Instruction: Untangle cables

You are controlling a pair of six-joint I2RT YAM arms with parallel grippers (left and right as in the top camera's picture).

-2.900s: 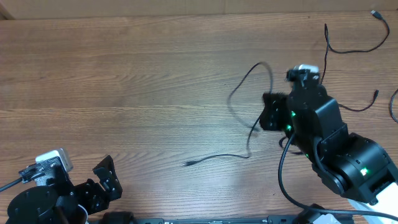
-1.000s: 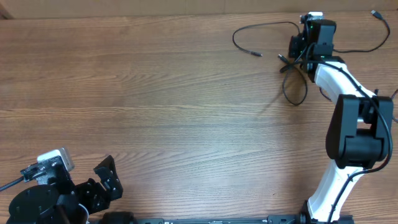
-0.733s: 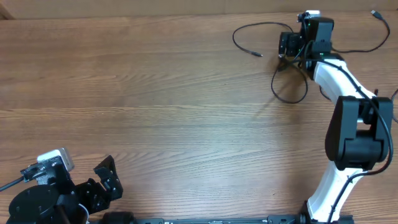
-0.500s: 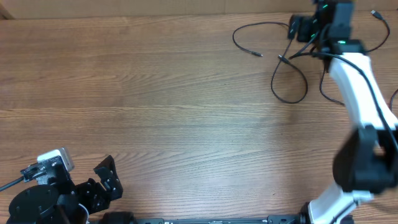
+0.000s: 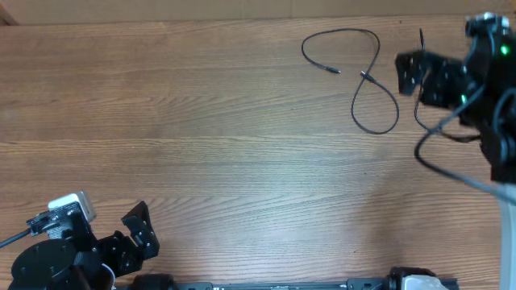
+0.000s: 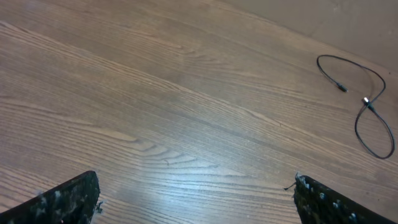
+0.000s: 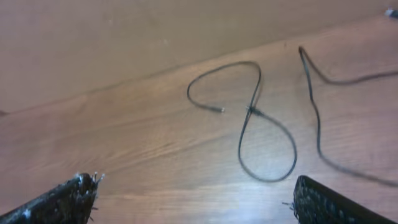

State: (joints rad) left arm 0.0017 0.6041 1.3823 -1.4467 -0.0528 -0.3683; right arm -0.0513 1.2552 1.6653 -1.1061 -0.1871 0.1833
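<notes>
The cables (image 5: 364, 76) are lying at the far right of the wooden table (image 5: 201, 145). One thin black cord is curling into a loose figure-eight that crosses itself at a small plug, and a second cord (image 7: 318, 134) is running just beside it without touching. From overhead, the right gripper (image 5: 405, 75) is covering part of that second cord. We are seeing it hovering with its fingers spread wide, holding nothing. The left gripper (image 5: 143, 232) is sitting at the near left corner, well apart, equally wide and empty. The tabletop is showing smooth brown grain.
</notes>
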